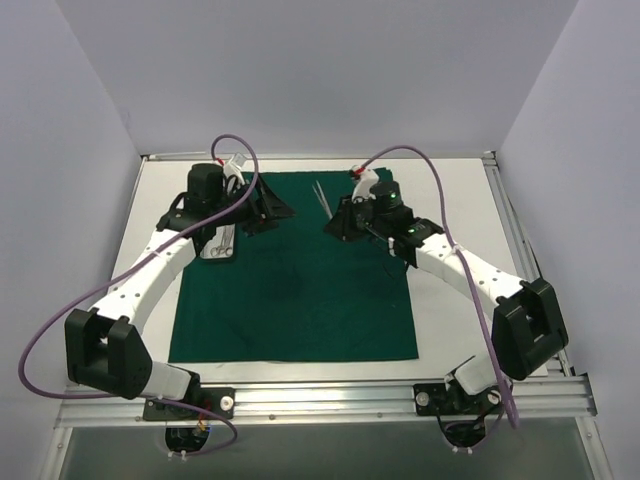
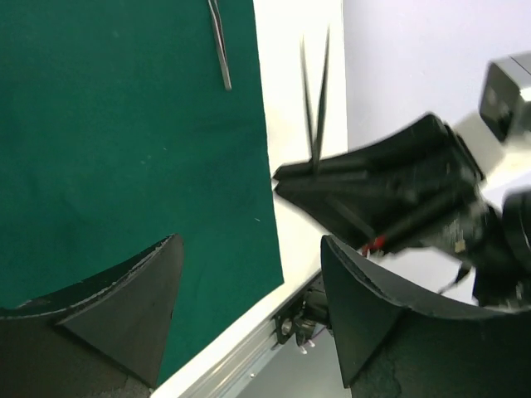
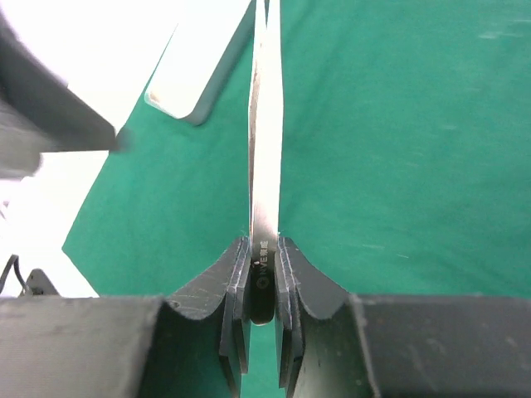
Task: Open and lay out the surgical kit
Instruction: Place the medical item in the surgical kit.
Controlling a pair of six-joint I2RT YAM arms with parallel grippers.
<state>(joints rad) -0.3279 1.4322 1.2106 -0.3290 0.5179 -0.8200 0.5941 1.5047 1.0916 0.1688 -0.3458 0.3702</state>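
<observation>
Dark green cloth lies spread flat as a large square on the white table, filling the middle of the top view; aluminium rail runs along the near edge at the bottom of frame; plain pale walls close the left, far and right sides; purple cables loop from both arms. Small steel tray sits at the cloth's left edge, upper left of the top view, partly under the left arm; ring-handled steel instruments lie in it. Left gripper hangs over the far left part of the cloth, jaws spread wide, nothing between them. Right gripper is above the far middle of the cloth, jaws clamped on a thin steel instrument, its two flat blades spread apart at the tips and pointing toward the top of its wrist view. A second thin instrument lies loose on the cloth, top of the left wrist view.
</observation>
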